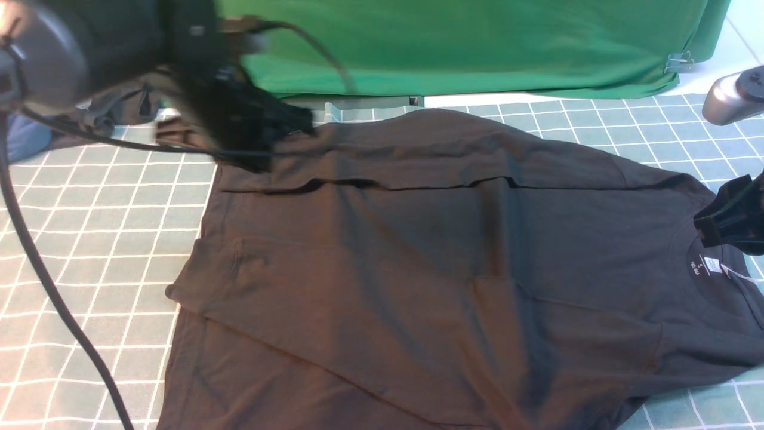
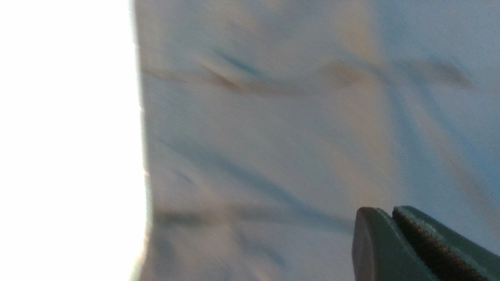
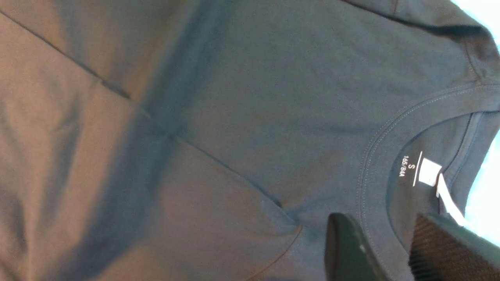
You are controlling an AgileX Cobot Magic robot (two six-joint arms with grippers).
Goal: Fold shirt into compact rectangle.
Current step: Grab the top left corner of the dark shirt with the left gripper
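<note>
The black shirt lies spread flat on the checked table cover, neck toward the right, with folded layers across its far part and left side. Its mountain print is hidden. The white neck label shows inside the collar. My left gripper is motion-blurred over the shirt's far left corner. In the left wrist view its tips meet with nothing visible between them, above washed-out cloth. My right gripper hovers at the collar, open, one finger on each side of the neckband, near the label.
The big green cloth hangs along the back, with a metal clip at its right end. A dark grey garment lies at the far left behind my left arm. A black cable crosses the checked table cover at left.
</note>
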